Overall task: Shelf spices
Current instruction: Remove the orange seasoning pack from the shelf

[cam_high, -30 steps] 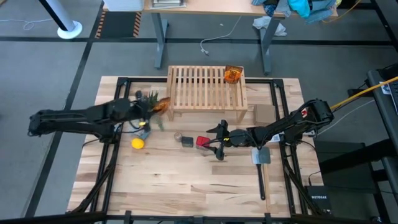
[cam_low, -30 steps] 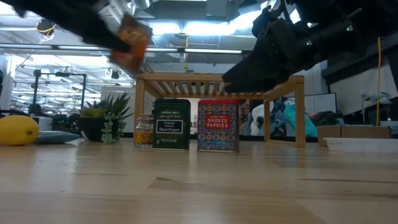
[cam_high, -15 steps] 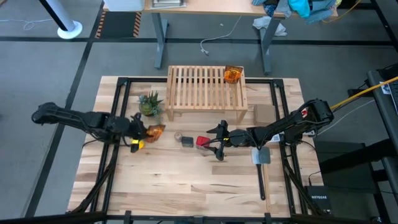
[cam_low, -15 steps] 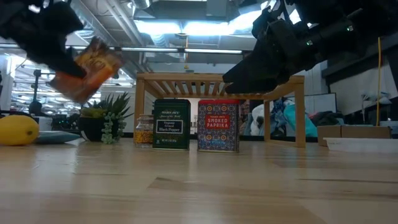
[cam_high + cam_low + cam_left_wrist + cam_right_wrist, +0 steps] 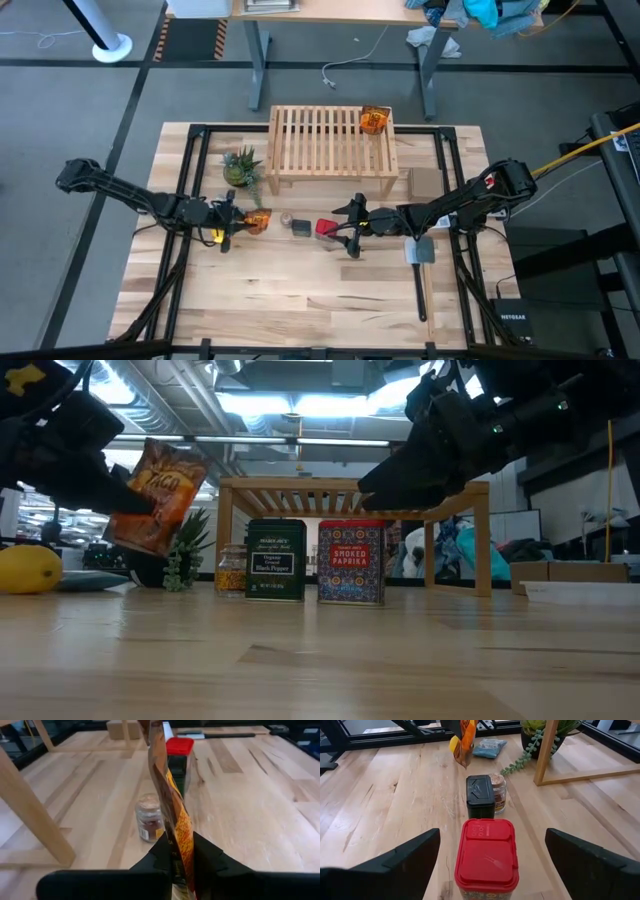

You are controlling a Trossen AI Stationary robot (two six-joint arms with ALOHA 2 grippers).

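The left tool pinches an orange packet above the table, at 9 o'clock of the tiny jar, which holds brown spice. The right tool, spread wide, flanks the red tin; another packet lies on the shelf.

Grey floor, wooden desk behind the table, bright ceiling lights overhead.

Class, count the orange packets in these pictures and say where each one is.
2. One packet lies on the shelf, at its right end. The other packet is held above the table by the left gripper. None seems hidden.
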